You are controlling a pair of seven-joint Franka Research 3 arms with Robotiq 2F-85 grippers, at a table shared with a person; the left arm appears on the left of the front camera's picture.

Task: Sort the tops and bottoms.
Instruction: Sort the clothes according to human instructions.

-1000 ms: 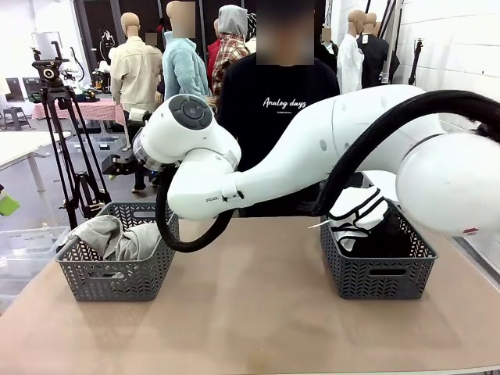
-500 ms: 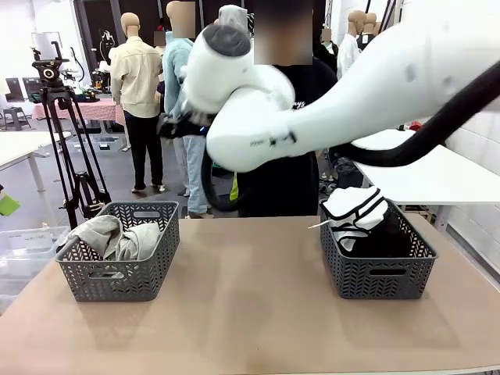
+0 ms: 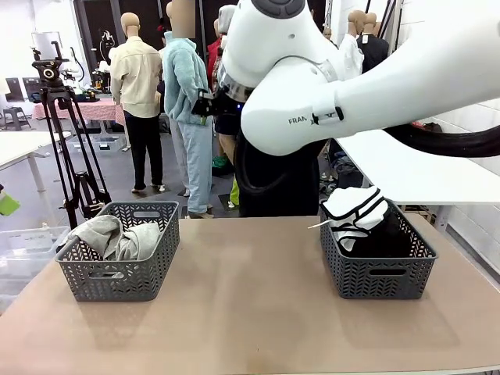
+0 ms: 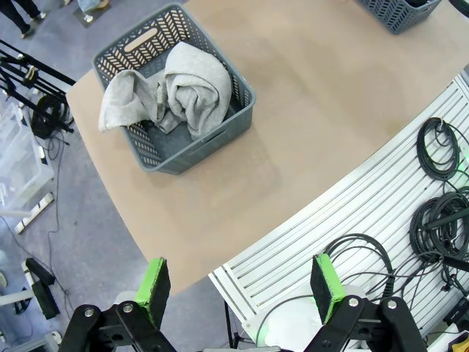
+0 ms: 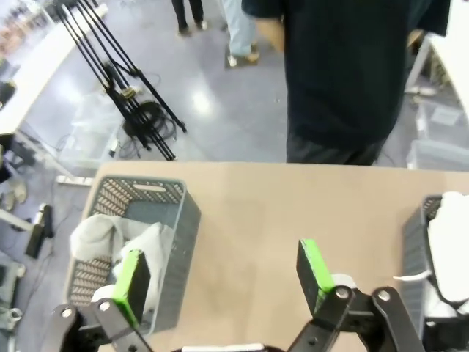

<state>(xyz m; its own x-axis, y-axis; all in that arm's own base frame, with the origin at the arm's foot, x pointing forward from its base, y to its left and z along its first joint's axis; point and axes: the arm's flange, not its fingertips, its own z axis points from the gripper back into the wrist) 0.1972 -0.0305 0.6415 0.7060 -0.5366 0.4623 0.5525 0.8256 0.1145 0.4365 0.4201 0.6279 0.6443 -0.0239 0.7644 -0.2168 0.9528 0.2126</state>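
Note:
Two grey baskets stand on the table. The left basket [image 3: 117,269] [image 4: 238,88] [image 5: 179,220] holds crumpled light grey garments [image 3: 109,237] [image 4: 183,92] [image 5: 99,231]. The right basket [image 3: 379,269] [image 5: 412,238] holds a white and black garment [image 3: 355,212] [image 5: 451,242]. My right arm [image 3: 328,101] stretches high across the picture, well above the table. My right gripper [image 5: 223,270] is open and empty, hanging high over the table between the baskets. My left gripper [image 4: 240,286] is open and empty too, high above the table's near edge, with the left basket below and ahead of it.
A person in a black top [image 3: 281,183] [image 5: 344,66] stands at the far side of the tan table [image 3: 250,305]. A camera tripod [image 3: 66,133] [image 5: 124,81] stands on the floor at the left. Cables [image 4: 440,220] lie on a ribbed panel by the table's near edge.
My right arm has swung up from above the left basket to higher above the table between the baskets, its wrist moving right and up. The baskets and clothes have not moved.

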